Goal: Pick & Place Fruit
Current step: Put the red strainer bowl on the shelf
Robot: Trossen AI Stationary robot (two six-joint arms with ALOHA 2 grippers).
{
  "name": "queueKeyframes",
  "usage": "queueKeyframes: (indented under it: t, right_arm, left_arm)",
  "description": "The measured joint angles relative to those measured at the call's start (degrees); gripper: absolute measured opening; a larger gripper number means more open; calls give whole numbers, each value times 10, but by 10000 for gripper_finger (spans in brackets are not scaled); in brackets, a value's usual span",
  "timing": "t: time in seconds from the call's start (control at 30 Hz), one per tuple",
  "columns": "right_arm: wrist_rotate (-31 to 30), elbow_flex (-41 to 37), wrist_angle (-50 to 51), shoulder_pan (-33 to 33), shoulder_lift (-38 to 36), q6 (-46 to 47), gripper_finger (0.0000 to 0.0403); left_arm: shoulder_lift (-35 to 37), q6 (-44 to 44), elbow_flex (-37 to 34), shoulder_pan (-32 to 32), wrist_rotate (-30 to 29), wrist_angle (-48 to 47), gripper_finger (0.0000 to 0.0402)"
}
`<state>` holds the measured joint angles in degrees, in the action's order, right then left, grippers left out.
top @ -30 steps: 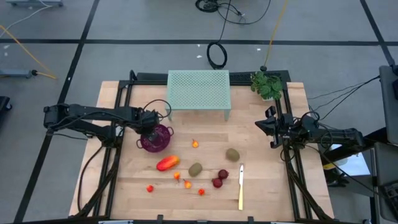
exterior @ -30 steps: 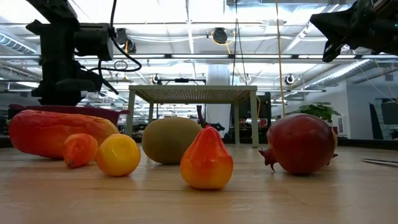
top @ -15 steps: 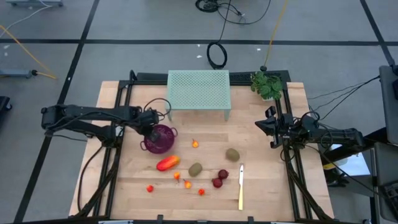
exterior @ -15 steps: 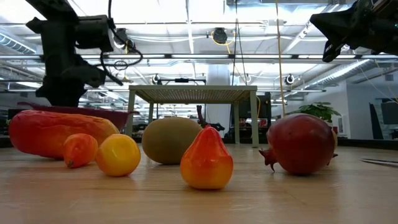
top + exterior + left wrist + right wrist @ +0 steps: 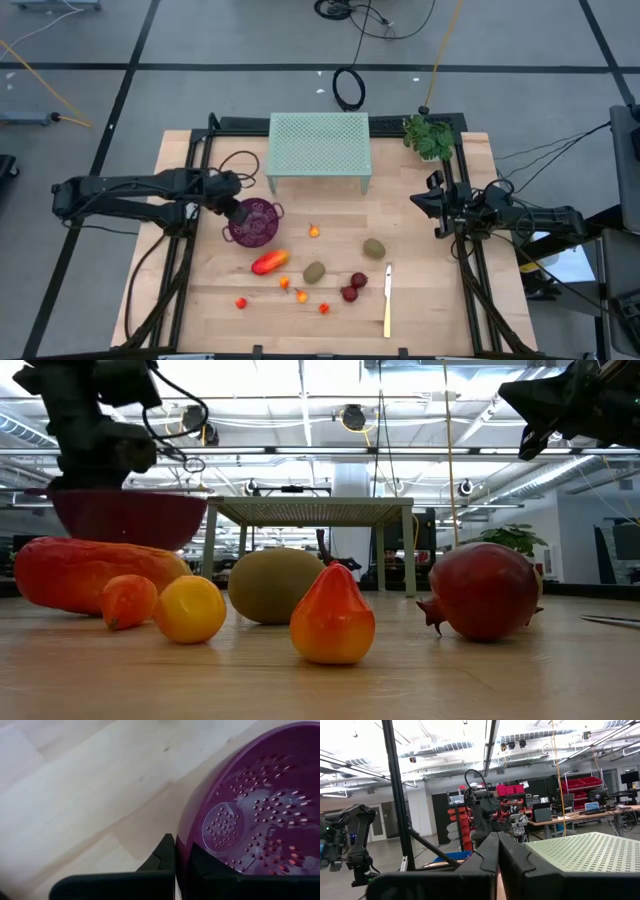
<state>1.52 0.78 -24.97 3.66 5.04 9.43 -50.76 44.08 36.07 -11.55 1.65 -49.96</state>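
long red-orange fruit (image 5: 269,262): lying flat, nearest the left jaws
kiwis (image 5: 314,271): apart, farther right
small balls (image 5: 323,308): scattered

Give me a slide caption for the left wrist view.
Left gripper pinching the purple bowl by its rim above the wooden table.

Two slim black arms of jointed tubular segments — left arm (image 5: 140,190), right arm (image 5: 520,215) — trail thin black cables in loose loops; each ends in flat, matte dark fingers (image 5: 165,857).
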Motion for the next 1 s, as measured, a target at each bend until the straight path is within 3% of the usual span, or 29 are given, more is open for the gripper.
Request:
queueKeyframes:
  t: [0.2, 0.5, 0.77, 1.0]
  right_arm:
    - [0, 0, 0, 0, 0, 0, 0]
    - [0, 0, 0, 0, 0, 0, 0]
    - [0, 0, 0, 0, 0, 0, 0]
    - [0, 0, 0, 0, 0, 0, 0]
  left_arm:
    - [32, -2, 33, 0, 6, 1, 0]
    - [16, -19, 166, 0, -11, 5, 0]
    - [-61, -2, 282, -1, -62, 3, 0]
    - [-165, -30, 406, -33, -45, -7, 0]
